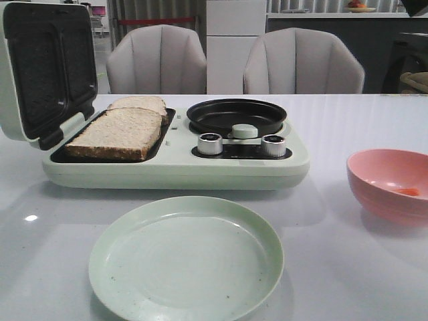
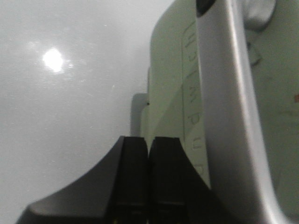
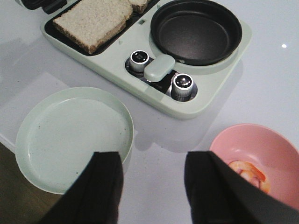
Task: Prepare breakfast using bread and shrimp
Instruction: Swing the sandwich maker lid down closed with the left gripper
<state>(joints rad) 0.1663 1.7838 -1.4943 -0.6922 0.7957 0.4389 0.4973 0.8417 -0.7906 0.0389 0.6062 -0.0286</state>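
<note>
The white table (image 1: 348,120) holds a pale green breakfast maker (image 1: 174,167) near its far left corner, lid up. Two bread (image 1: 120,132) slices lie flat on its left tray, their long side running from near edge to far edge. A green plate (image 1: 186,257) sits at the near edge. The pink bowl (image 1: 388,177) by the right edge holds shrimp (image 3: 247,171) (blurry, maybe curled). The right gripper (image 3: 152,186) is partly open, holding nothing. The left gripper (image 2: 148,177) is closed, empty.

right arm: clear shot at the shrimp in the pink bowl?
Probably yes. The right pincer is open, above the table, with the shrimp lying uncovered in the open pink bowl beside it; nothing stands between them.
</note>
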